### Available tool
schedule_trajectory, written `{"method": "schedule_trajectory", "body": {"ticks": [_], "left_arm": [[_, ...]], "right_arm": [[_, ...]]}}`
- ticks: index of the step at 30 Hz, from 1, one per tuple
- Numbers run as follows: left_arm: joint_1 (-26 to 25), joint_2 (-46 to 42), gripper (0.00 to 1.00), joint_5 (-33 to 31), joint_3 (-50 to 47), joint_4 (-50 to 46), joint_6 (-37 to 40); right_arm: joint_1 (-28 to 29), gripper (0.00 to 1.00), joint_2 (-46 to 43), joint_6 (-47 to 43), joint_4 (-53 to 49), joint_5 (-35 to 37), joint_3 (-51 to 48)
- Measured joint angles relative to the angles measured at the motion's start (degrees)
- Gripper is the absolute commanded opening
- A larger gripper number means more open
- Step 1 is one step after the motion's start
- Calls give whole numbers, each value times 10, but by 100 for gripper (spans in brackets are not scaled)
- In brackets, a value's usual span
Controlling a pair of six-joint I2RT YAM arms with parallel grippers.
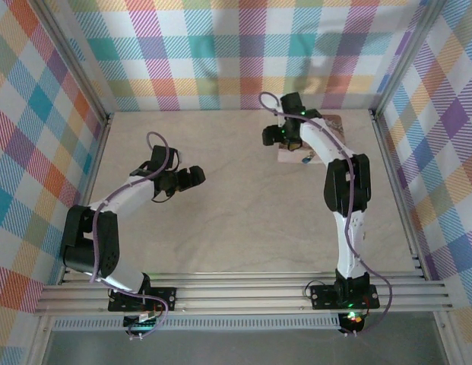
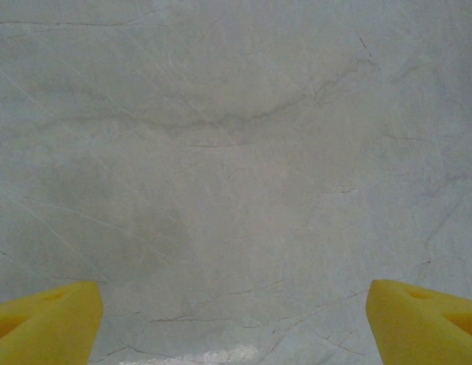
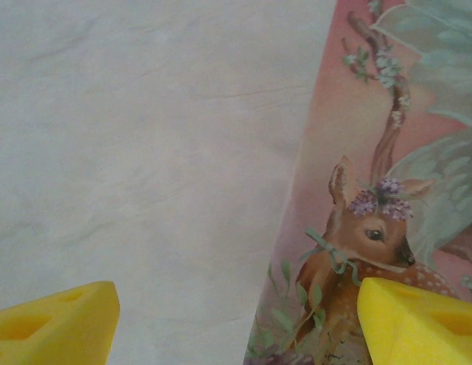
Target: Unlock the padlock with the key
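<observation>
A tiny blue-teal padlock [image 1: 305, 160] lies at the near edge of the pink illustrated tin [image 1: 332, 122] at the back right. I cannot make out the key. My right gripper [image 1: 285, 141] hovers over the tin's left end. In the right wrist view it [image 3: 236, 327] is open, its yellow fingertips [image 3: 53, 323] wide apart. One is over bare table, the other over the deer picture on the tin [image 3: 372, 152]. My left gripper [image 1: 196, 177] hangs over the table's left middle, and in the left wrist view it [image 2: 236, 327] is open with bare table between its fingertips [image 2: 42, 323].
The marble-look tabletop [image 1: 243, 220] is fenced by checkered walls on three sides, with metal rails [image 1: 243, 293] along the near edge where both arm bases sit. The right arm's upper links pass over the tin's right part.
</observation>
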Motion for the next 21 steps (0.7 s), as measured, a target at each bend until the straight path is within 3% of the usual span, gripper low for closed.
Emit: {"method": "schedule_trajectory", "body": {"ticks": [13,16,21], "left_arm": [[-2,5,89,-2,28,-30,-47],[-5,5,89,-2,28,-31,-64],[-21,11,86,12,43,-32,-84]], "right_arm": [[134,82,-24,38,-19,-46,-10],[128,82,-46,38,-23,-54,-10],[46,83,-115,64,-13,-63,-28]]}}
